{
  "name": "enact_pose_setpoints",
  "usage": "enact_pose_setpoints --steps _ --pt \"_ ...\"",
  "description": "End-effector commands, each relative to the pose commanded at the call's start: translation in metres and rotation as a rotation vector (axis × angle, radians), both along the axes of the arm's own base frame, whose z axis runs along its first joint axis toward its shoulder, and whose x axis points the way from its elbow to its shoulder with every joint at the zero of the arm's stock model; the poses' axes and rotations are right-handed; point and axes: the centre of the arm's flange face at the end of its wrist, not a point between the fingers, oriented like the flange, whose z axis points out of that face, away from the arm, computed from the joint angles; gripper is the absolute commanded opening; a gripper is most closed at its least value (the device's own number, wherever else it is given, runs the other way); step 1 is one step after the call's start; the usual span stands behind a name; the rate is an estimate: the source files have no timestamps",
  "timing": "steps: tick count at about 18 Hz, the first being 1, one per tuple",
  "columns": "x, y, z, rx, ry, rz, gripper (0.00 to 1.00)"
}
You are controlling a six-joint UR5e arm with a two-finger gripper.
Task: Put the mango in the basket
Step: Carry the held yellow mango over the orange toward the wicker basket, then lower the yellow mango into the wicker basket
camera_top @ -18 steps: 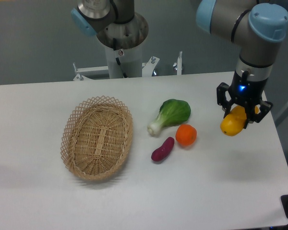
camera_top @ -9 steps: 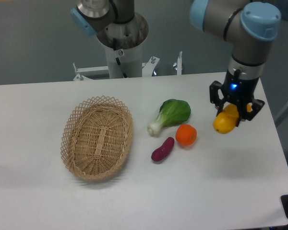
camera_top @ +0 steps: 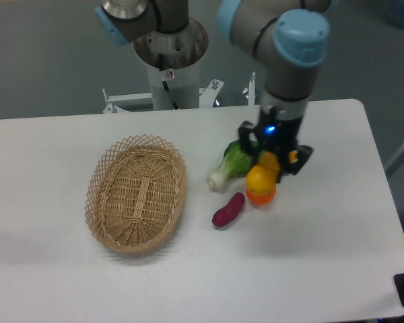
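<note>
Leftward is where my tool point(camera_top: 268, 168) has gone since the earlier frames, from the right end of the worktop point(camera_top: 323, 262) to above the loose produce in the middle. It is clamped on the mango point(camera_top: 261, 176), which hangs tilted from it, clear of the worktop and right over the orange point(camera_top: 261, 196), hiding most of it. The bok choy point(camera_top: 232, 165) lies just to the left, partly behind the tool, and the sweet potato point(camera_top: 228, 209) sits below it.

The basket point(camera_top: 136, 193) is well apart to the left, nothing in it. As I judge it, I should keep the mango at this height until I am past the bok choy, so it does not clip the greens, then carry on over the near rim. I would stop above the woven floor, come down low, and only then let go, so the smooth fruit does not roll over the lattice edge.

White, matte worktop; grey wall behind, with the arm's pedestal point(camera_top: 168, 64) at the back edge.
</note>
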Motion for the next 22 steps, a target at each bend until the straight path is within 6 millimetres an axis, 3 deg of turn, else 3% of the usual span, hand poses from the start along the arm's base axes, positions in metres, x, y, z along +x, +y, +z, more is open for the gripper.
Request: enact_pose_setpoints --steps 3,9,14,20,22 --pt "0.035 0.024 -0.02 0.023 -0.008 0.05 0.49" --pt "0.095 0.05 -0.062 0.03 -0.028 0.049 0.49" --pt "0.132 0.076 -0.101 -0.045 -0.035 0.02 0.49" --pt "0.158 0.084 -0.117 -0.078 0.001 0.01 0.5" --pt "0.177 0.085 -0.126 -0.094 -0.004 -0.019 0.5"
